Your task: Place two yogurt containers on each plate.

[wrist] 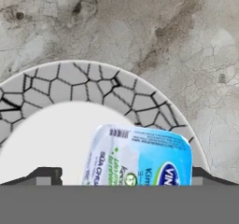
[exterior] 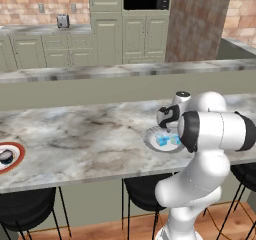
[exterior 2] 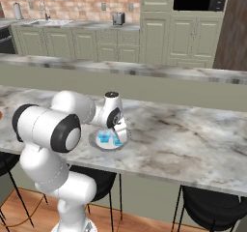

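Gripper (exterior 2: pixel 117 130) hangs low over the grey-rimmed plate (exterior: pixel 150 140), jaws spread wide, one dark tip at each lower corner of the hand view, nothing held. Directly below and between the tips: a yogurt container (wrist: pixel 140 155), blue printed lid up, resting on the plate's white centre and free of both fingers. Both base views show two light-blue yogurt containers (exterior 2: pixel 104 138) side by side on this plate, touching or nearly so; which of the pair the hand camera sees, cannot tell.

Judgement: this plate has its two. The next pick lies away from here.

Farther along the marbled worktop (exterior: pixel 90 134), well apart to the arm's left, the red-rimmed plate (exterior: pixel 16 160) sits at the near edge. A dark object rests on it; too small to identify. No spare containers in sight on the worktop, so the way to the next cup cannot be read from here.
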You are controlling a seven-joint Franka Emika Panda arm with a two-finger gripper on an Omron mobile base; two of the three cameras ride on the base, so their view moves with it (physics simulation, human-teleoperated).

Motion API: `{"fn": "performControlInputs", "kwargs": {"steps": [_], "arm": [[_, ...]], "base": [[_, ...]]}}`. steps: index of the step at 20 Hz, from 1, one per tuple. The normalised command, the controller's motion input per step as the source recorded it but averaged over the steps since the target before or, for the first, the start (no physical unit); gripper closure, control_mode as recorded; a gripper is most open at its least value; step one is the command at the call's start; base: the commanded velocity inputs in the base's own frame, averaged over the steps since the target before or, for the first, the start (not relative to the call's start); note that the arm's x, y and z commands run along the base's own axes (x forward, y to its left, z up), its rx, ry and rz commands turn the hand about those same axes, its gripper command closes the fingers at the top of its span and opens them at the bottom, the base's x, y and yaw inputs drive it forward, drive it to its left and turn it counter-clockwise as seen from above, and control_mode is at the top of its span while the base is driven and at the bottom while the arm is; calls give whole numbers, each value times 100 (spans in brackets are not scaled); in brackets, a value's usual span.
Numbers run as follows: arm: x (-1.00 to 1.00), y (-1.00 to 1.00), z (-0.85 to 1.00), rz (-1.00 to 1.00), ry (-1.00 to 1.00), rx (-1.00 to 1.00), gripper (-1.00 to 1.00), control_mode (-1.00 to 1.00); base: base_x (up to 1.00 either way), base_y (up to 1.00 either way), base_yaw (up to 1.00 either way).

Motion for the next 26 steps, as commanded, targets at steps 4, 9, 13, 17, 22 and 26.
{"fn": "performControlInputs", "kwargs": {"steps": [4,9,13,17,22,26], "arm": [[-19,0,10,0,0,1,-100,-100],[-17,0,0,0,0,0,-100,-100],[-29,0,7,0,0,4,-100,-100],[-29,0,45,0,0,6,-100,-100],[-19,3,55,0,0,0,-100,-100],[-24,9,49,0,0,0,-100,-100]], "base": [[0,0,0],[0,0,0],[0,0,0],[0,0,0],[0,0,0],[0,0,0]]}}
